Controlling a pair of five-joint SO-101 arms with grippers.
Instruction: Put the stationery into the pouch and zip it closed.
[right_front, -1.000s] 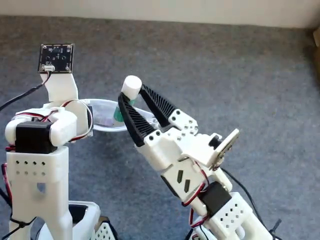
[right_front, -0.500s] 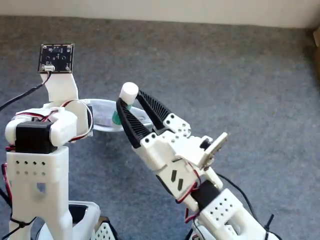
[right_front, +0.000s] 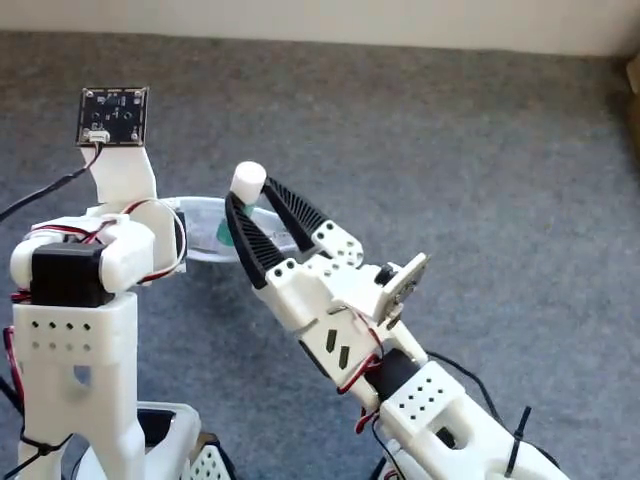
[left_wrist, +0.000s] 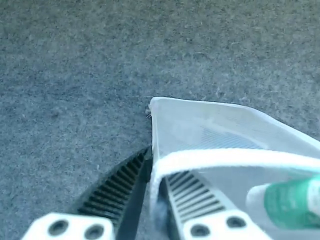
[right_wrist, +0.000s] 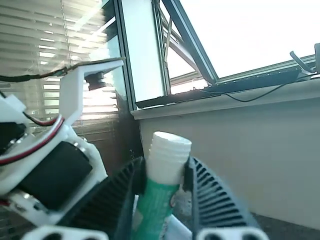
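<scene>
Holding the pouch (left_wrist: 210, 125) by its rim, the left gripper (left_wrist: 152, 167) is pinched shut on the mesh and seems to be propping the mouth open on the carpet (right_front: 480, 140) for loading. The right gripper (right_front: 250, 202) is clamped around a green tube (right_front: 248, 183), white cap up. Its lower end looks just inside the mouth, and I can't tell what else is in there.
</scene>
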